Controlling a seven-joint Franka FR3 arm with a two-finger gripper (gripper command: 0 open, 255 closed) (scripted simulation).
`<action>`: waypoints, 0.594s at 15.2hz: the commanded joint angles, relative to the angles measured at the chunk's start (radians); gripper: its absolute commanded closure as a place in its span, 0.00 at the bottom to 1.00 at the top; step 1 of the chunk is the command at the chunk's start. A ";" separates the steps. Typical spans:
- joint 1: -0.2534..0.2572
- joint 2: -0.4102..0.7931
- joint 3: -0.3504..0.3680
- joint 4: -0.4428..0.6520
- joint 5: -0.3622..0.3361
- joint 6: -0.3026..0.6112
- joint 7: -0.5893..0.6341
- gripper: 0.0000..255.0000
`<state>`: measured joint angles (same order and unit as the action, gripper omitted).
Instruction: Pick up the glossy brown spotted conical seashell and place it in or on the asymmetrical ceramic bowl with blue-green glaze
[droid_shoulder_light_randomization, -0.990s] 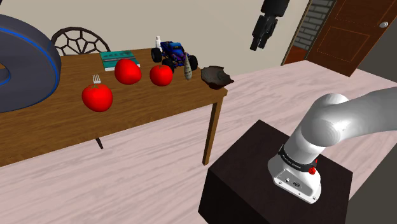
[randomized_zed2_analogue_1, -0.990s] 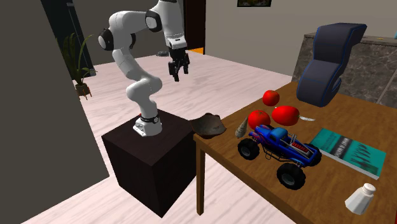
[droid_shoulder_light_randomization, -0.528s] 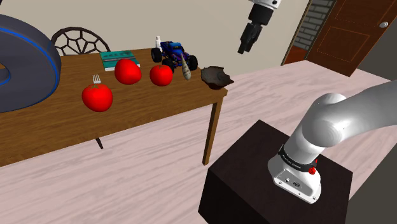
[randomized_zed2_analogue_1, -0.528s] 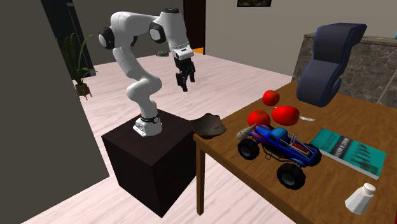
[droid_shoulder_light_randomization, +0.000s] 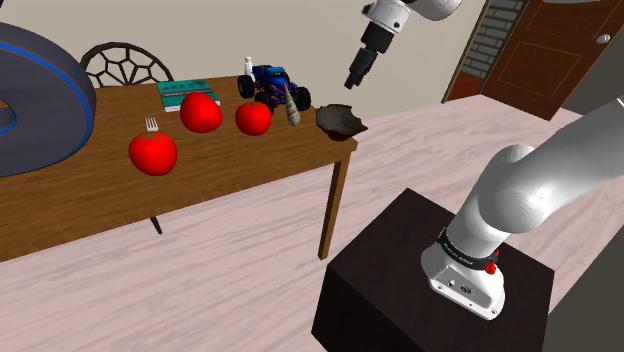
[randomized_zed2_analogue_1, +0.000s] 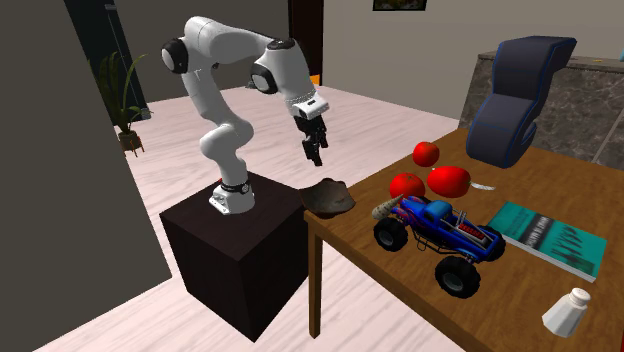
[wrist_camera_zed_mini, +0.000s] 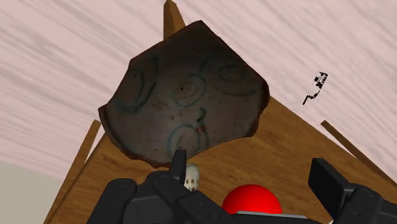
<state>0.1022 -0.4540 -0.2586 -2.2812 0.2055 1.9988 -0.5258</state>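
The white arm (randomized_zed2_analogue_1: 203, 95) rises from its base beside the table (randomized_zed2_analogue_1: 365, 262), bends at a high elbow and sends its forearm slanting down toward the table's near corner. The wrist (randomized_zed2_analogue_1: 303, 103) is tilted, so the black jaws point downward and in over the table. They hang in the air above that corner, clear of the tabletop and close to its edge. In the wrist view the jaws stand apart, with nothing clasped between them.
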 joint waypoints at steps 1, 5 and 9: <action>0.023 0.057 -0.029 0.021 0.041 0.052 -0.070 0.00; 0.074 0.199 -0.084 0.099 0.155 0.131 -0.218 0.00; 0.110 0.351 -0.125 0.207 0.299 0.167 -0.376 0.00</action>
<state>0.2035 -0.1428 -0.3742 -2.0997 0.4629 2.1542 -0.8570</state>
